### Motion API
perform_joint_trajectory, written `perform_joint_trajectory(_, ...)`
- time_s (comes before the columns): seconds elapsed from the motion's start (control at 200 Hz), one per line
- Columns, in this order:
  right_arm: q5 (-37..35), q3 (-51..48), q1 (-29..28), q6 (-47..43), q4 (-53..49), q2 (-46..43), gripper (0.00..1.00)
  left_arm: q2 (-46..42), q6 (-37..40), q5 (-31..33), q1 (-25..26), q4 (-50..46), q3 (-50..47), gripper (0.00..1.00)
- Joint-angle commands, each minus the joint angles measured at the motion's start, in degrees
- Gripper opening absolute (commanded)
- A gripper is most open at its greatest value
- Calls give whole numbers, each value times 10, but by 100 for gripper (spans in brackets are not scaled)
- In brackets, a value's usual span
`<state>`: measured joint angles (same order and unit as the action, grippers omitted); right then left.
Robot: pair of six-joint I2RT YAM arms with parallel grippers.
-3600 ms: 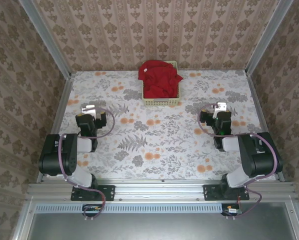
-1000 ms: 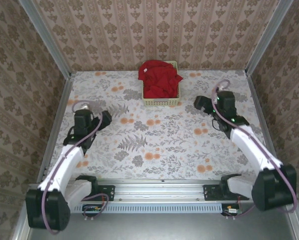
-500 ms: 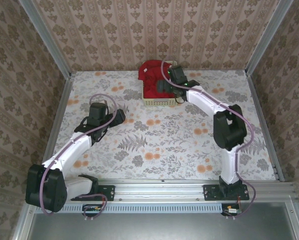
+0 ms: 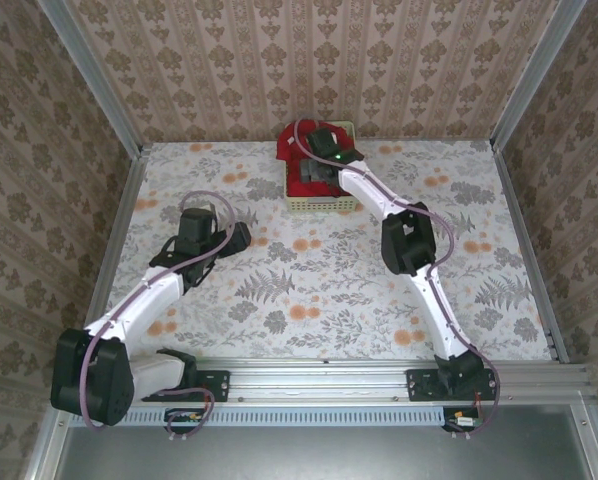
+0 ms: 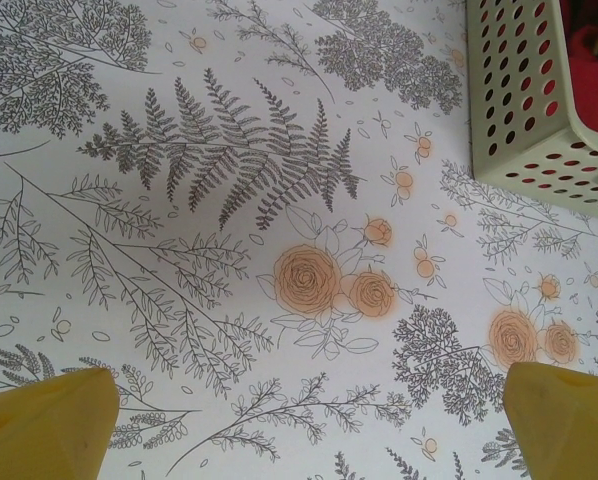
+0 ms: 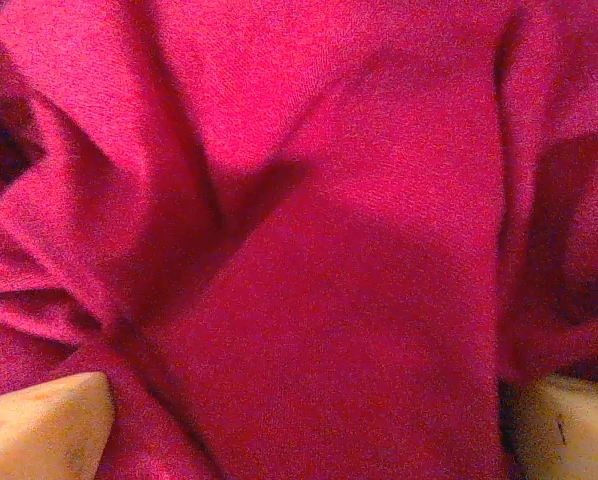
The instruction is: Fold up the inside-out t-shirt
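**Inspector:** Where is the t-shirt [image 4: 295, 141] found?

**Assessor:** It is found bunched inside the basket [image 4: 324, 205] at the upper centre of the overhead view, close to the back wall. It is heaped above the rim and not spread out. Folding is judged impossible until it is lifted out onto the table [image 4: 319, 285].

**Inspector:** How is the right arm posed, and why?

**Assessor:** It is stretched far forward from its base at the lower right. The elbow is bent over mid-table and the wrist is pitched down over the basket. The right gripper [image 6: 304, 430] is held wide open. Its fingers are seen at the lower corners of the wrist view, with creased red cloth between them. Nothing is gripped, and contact with the cloth cannot be confirmed. A pinch on a raised crease is judged to be in preparation.

**Inspector:** And the left arm?

**Assessor:** It is reached diagonally across the left half of the table. The left gripper [image 5: 304, 425] is kept low over the patterned surface, fully open and holding nothing. A corner of the basket is seen at the upper right of its wrist view. It is judged to be stationed there so that the cloth can be received once it is drawn out.
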<state>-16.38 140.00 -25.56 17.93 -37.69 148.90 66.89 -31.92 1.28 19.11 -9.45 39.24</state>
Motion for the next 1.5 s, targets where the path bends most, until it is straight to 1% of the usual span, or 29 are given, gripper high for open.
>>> perform_joint_trajectory(0.0, -36, 89, -4, 5, -104, 52, 100, -16, 15, 2, 2, 5, -4, 100)
perform_joint_trajectory(0.045, -44, 114, -2, 12, -124, 68, 99, -18, 15, 3, 3, 5, -4, 100)
perform_joint_trajectory(0.09, -48, 122, 1, 22, -133, 75, 92, -20, 16, 3, 3, 4, -3, 100)
perform_joint_trajectory(0.17, -52, 121, 15, 50, -152, 80, 77, -25, 18, 4, 3, 1, -1, 100)
perform_joint_trajectory(0.255, -52, 121, 39, 92, -191, 78, 55, -32, 20, 7, 2, -5, 0, 100)
perform_joint_trajectory(0.295, -52, 118, 52, 109, -211, 76, 47, -36, 21, 10, 2, -9, 1, 100)
perform_joint_trajectory(0.35, -55, 107, 69, 126, -231, 67, 39, -41, 22, 13, 1, -13, 1, 100)
perform_joint_trajectory(0.4, -56, 75, 82, 133, -232, 49, 35, -46, 23, 14, 1, -16, 0, 100)
perform_joint_trajectory(0.465, -55, 2, 98, 135, -204, 7, 33, -52, 22, 16, -1, -19, 0, 100)
perform_joint_trajectory(0.55, -51, -117, 118, 135, -137, -64, 33, -58, 21, 18, 0, -23, -3, 100)
perform_joint_trajectory(0.605, -45, -177, 137, 134, -104, -100, 32, -62, 20, 18, -1, -25, -4, 100)
perform_joint_trajectory(0.685, -44, -231, 164, 127, -87, -135, 32, -68, 20, 21, -2, -28, -7, 100)
perform_joint_trajectory(0.87, -44, -320, 242, 111, -55, -191, 30, -82, 25, 25, -3, -40, -10, 100)
perform_joint_trajectory(1.035, -41, -336, 313, 91, -53, -200, 29, -93, 25, 28, -5, -49, -13, 100)
perform_joint_trajectory(1.185, -43, -307, 357, 72, -57, -188, 27, -100, 27, 29, -7, -57, -12, 100)
perform_joint_trajectory(1.345, -54, -259, 363, 36, -65, -184, 24, -110, 25, 30, -7, -65, -11, 100)
perform_joint_trajectory(1.495, -70, -256, 347, 4, -51, -228, 20, -117, 25, 32, -7, -72, -10, 100)
